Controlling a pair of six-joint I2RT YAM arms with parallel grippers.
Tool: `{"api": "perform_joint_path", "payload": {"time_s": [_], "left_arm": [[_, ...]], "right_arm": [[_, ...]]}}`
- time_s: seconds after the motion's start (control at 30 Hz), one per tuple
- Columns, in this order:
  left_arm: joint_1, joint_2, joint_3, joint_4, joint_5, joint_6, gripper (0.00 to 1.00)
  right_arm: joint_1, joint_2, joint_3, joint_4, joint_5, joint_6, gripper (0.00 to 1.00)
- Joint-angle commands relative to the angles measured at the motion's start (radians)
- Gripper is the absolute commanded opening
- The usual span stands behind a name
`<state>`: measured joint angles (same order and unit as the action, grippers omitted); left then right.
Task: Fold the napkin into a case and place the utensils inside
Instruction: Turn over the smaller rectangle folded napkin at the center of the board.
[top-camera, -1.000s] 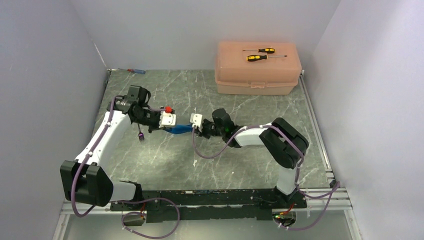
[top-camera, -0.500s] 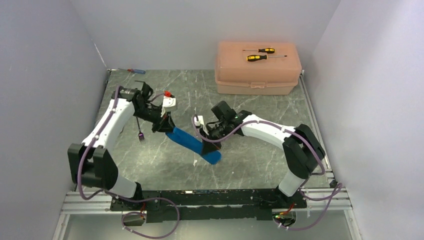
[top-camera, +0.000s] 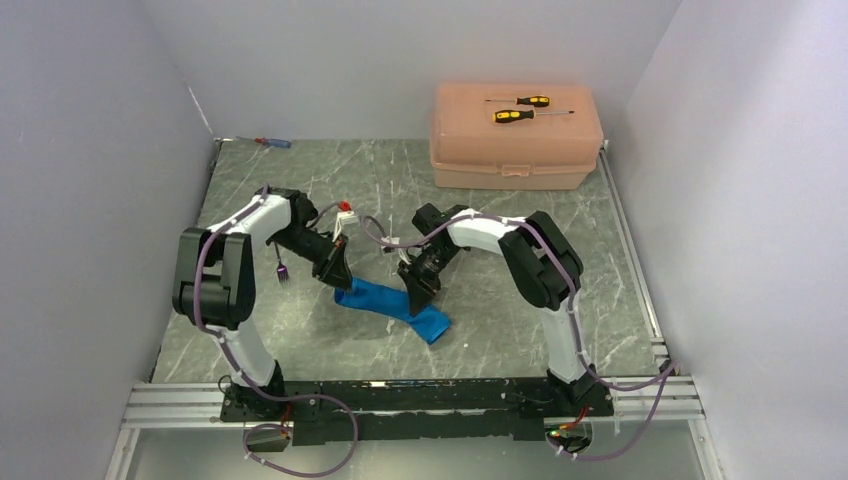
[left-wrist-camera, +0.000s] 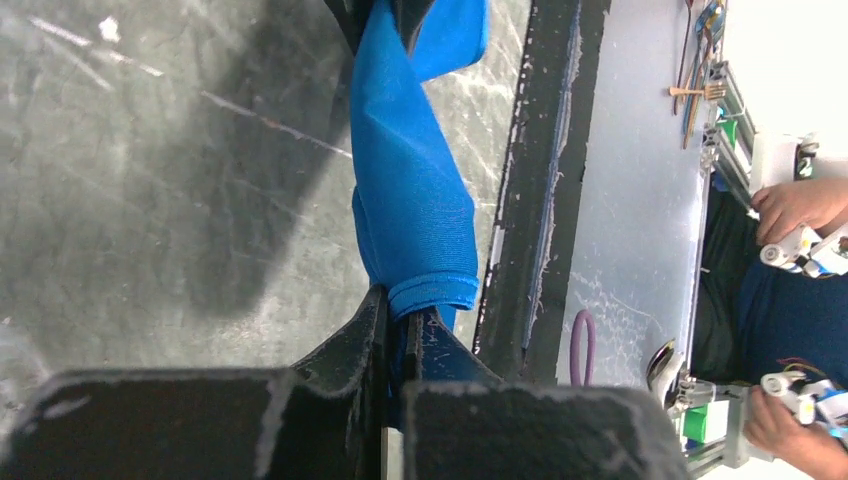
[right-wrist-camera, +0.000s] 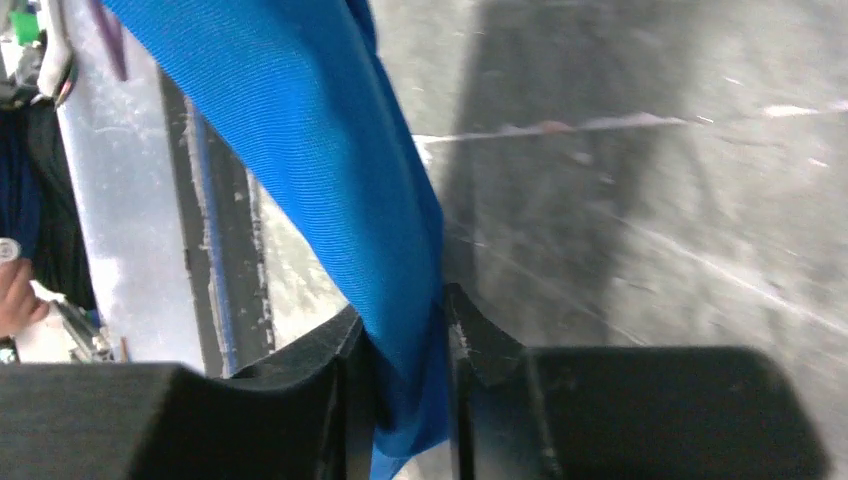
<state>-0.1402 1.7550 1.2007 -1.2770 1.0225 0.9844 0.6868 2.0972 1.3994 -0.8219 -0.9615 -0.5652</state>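
Where the two arms meet at the middle of the top view, the napkin (top-camera: 388, 302) lies as a narrow, rolled band low over the counter (top-camera: 500, 330). Its long axis slants from upper left to lower right of the frame, and the lower right end rests on the stone. The left jaws are closed tight on the upper left end. In the left wrist view the cloth (left-wrist-camera: 410, 200) runs straight up the frame from that pinch, twisted once along its length. The right jaws stand a little apart, with the cloth (right-wrist-camera: 300, 150) between them touching both. They pinch it. The purple fork (top-camera: 283, 270) lies just left of the left jaws, upright in the frame with its tines toward the bottom edge. The peach box (top-camera: 515, 140) sits at upper right, well apart.
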Motion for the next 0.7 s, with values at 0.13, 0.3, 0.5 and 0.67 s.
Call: {"api": "perform_joint_path", "payload": {"time_s": [0.13,0.3,0.5,0.67], "left_arm": [[0.064,0.185,0.028,0.172,-0.048,-0.191,0.03],[0.085,0.277,0.067,0.245,-0.09,-0.258,0.03],[0.098,0.315,0.07,0.293,-0.099,-0.331,0.03],[0.126,0.346,0.07,0.303,-0.074,-0.373,0.03]], "right_arm": [[-0.03,-0.044,0.063,0.026,0.108,0.046,1.0],[-0.036,-0.136,0.019,0.072,0.17,0.106,1.0],[-0.036,-0.407,-0.175,0.411,0.467,0.355,1.0],[-0.032,-0.589,-0.317,0.675,0.455,0.498,0.83]]}}
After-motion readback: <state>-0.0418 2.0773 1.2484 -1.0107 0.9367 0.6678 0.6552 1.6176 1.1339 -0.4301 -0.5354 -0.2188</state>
